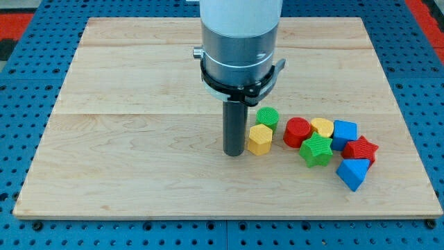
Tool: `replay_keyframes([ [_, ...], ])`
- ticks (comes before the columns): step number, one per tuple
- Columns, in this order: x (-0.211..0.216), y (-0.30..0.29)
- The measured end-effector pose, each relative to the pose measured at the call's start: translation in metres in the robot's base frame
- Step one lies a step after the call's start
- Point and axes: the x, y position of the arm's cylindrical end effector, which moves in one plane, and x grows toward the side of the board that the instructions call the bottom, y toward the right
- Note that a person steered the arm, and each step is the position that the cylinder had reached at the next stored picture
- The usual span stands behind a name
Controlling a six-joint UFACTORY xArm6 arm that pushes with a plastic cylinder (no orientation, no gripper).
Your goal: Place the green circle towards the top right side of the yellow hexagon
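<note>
Here, nearest on the wooden desk (139, 173), a blue triangular block (353, 173) lies at right, with a green star (316, 150) and red star (361, 148) beside it. My tip (234, 153) stands just left of the yellow hexagon (260, 139); I run no gripper, only this rod. Farther back, the green circle (268, 117) touches the hexagon's far right, while a red cylinder (297, 132), yellow block (322, 127) and blue cube (344, 132) line up rightward.
</note>
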Motion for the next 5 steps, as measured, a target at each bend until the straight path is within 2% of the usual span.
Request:
replay_keyframes([
  [5,-0.027,-0.008],
])
